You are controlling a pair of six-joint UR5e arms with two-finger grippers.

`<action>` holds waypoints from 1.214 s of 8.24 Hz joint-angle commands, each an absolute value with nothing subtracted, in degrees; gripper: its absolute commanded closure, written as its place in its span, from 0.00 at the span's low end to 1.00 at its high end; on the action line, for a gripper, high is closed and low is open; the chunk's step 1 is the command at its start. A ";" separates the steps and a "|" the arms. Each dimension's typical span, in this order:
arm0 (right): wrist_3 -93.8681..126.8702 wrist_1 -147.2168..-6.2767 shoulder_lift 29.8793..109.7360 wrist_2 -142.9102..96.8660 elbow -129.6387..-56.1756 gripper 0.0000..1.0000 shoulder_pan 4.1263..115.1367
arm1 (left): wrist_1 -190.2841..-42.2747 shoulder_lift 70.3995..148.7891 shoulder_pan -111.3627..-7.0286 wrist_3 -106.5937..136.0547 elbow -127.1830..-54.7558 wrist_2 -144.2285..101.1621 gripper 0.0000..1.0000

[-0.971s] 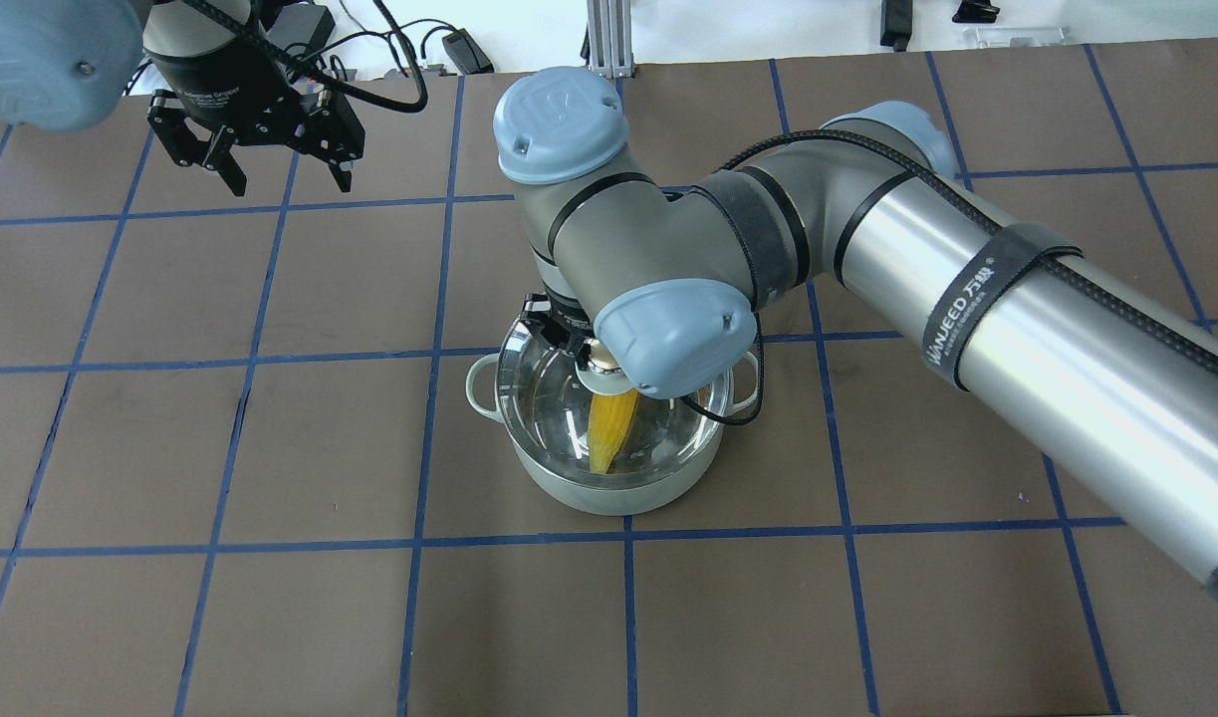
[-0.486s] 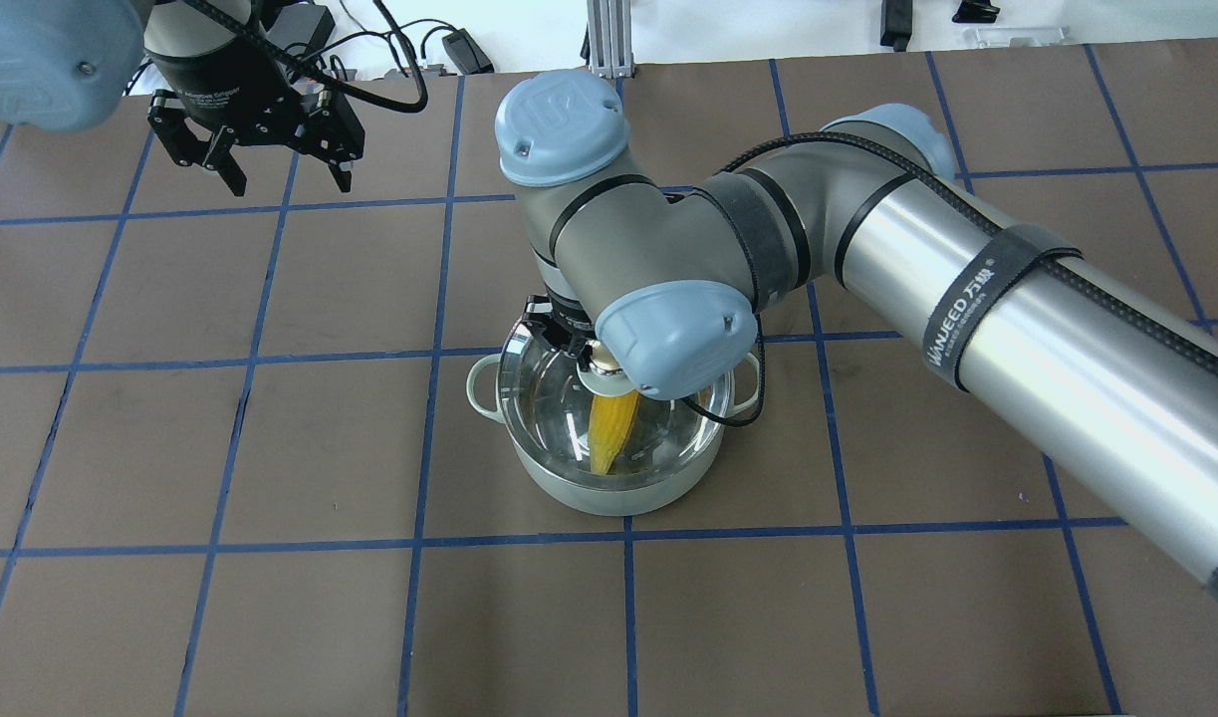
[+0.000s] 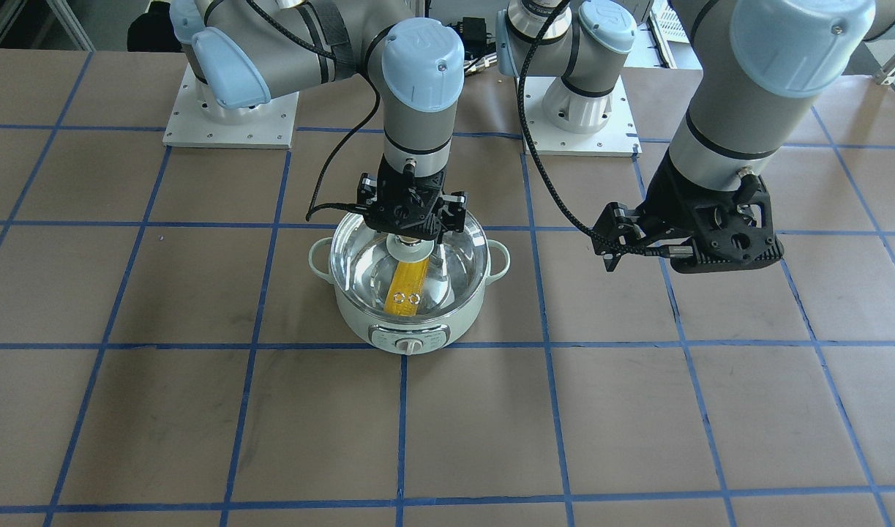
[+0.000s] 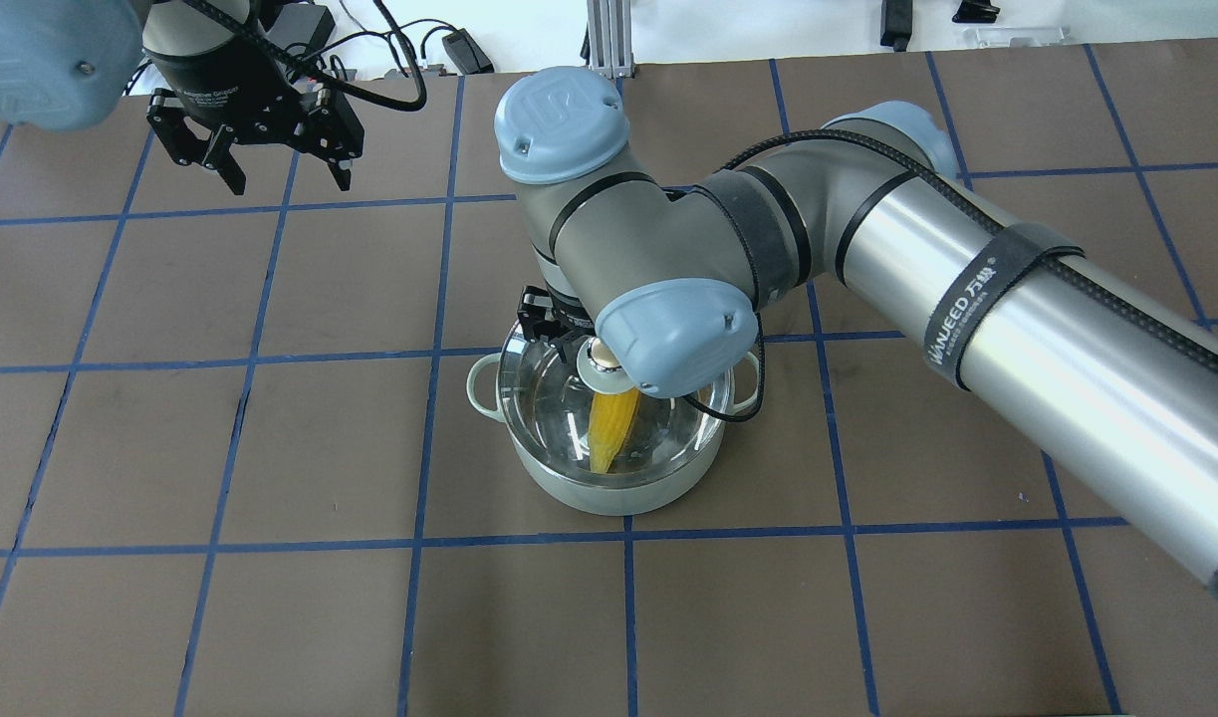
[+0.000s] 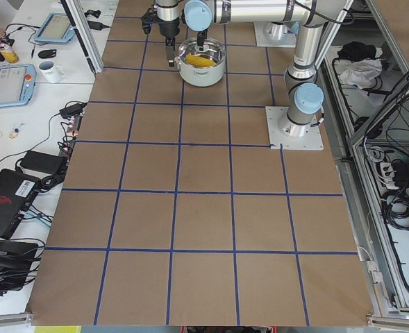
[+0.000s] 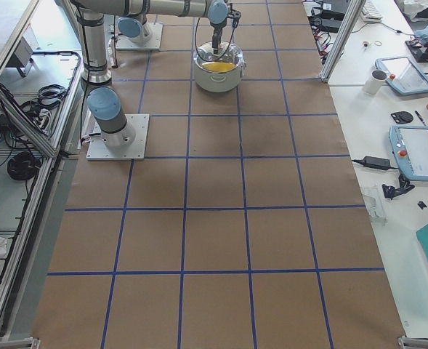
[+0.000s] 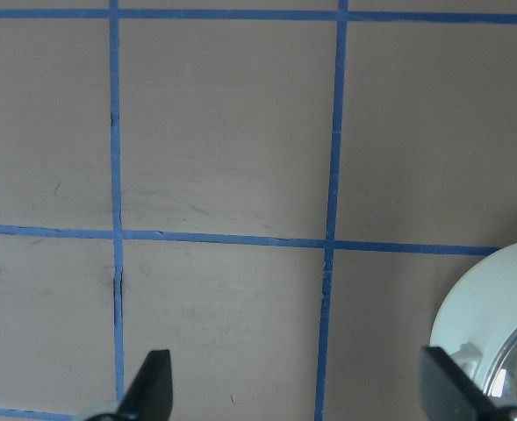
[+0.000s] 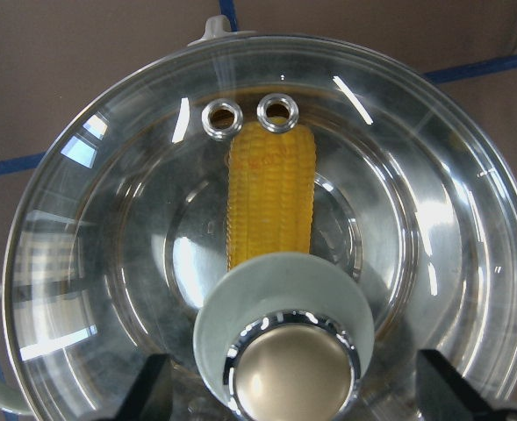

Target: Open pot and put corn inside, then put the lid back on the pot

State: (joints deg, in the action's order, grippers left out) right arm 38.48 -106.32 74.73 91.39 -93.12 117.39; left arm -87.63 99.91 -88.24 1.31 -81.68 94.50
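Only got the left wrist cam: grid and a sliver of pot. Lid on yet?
Observer: Yes, the lid sits on the pot.
Operator: Corn inside?
Observer: Yes, the corn lies inside, visible through the glass.
Operator: Right end effector gripping the knob?
Observer: No. The right end effector is open, with its fingers on either side of the knob, not touching it.

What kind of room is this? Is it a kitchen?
Probably a robot lab, not a kitchen: two grey robot arms bolted by white metal plates onto a brown table taped into blue squares, with blue-framed drawing boards on white side benches.
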 commanded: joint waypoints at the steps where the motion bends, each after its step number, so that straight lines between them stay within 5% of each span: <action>1: 36.40 -105.56 79.33 91.49 -92.55 0.00 116.11 | -87.63 99.93 -88.24 1.23 -81.74 94.57 0.00; 5: 16.06 -94.32 91.82 91.23 -92.29 0.00 101.22 | -87.63 99.84 -88.24 1.23 -81.74 94.74 0.00; 10: 4.13 -92.46 93.87 90.44 -90.97 0.00 90.61 | -87.63 99.93 -88.24 1.23 -81.74 94.74 0.00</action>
